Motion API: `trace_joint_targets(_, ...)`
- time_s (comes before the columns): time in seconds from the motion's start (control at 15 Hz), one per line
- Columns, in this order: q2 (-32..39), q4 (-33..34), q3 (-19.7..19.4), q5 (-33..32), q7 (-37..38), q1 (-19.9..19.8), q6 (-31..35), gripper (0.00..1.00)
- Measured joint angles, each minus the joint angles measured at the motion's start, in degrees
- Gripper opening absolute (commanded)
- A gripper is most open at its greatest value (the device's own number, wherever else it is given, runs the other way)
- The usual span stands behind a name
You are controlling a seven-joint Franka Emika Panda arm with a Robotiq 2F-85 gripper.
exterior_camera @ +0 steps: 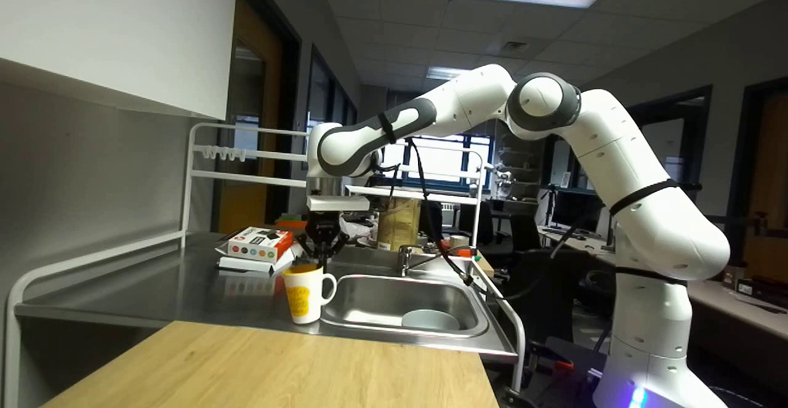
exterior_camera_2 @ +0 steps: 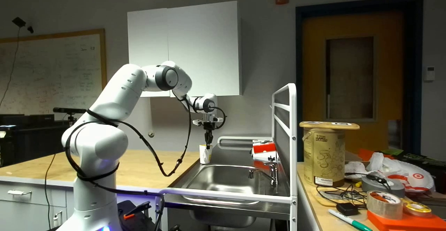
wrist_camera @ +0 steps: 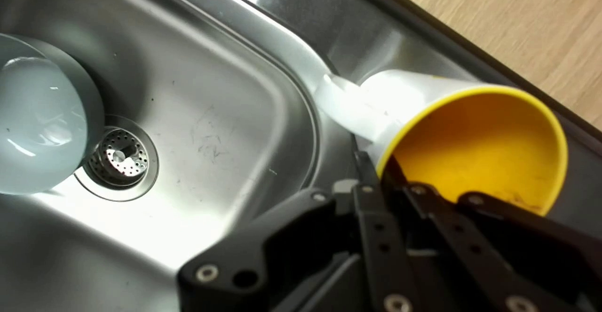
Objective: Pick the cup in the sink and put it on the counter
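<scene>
the tool pinches the cup by its rim; only the wrist view shows the drain.

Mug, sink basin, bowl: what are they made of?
Mug: probably glazed ceramic, possibly plastic; shiny white outside, yellow inside.
Sink basin: likely stainless steel; grey metallic sheen, faint scuffs.
Bowl: glossy, sharp highlights; ceramic, glass or plastic, can't tell.
</scene>
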Motion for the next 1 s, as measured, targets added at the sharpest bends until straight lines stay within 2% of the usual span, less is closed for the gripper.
trace_joint_targets(0.13,0.2,0.2,-0.2,0.0,-0.2,0.0,0.0,0.36)
trace_joint_targets(0.67,1.8,0.3,-1.0,0.0,-1.0,0.0,0.2,0.96)
trace_joint_targets(0.73,1.9,0.3,-1.0,0.0,-1.2,0.0,0.1,1.0)
trace_joint_targets(1.0,1.9,0.3,-1.0,-0.3,-1.8,0.4,0.1,1.0)
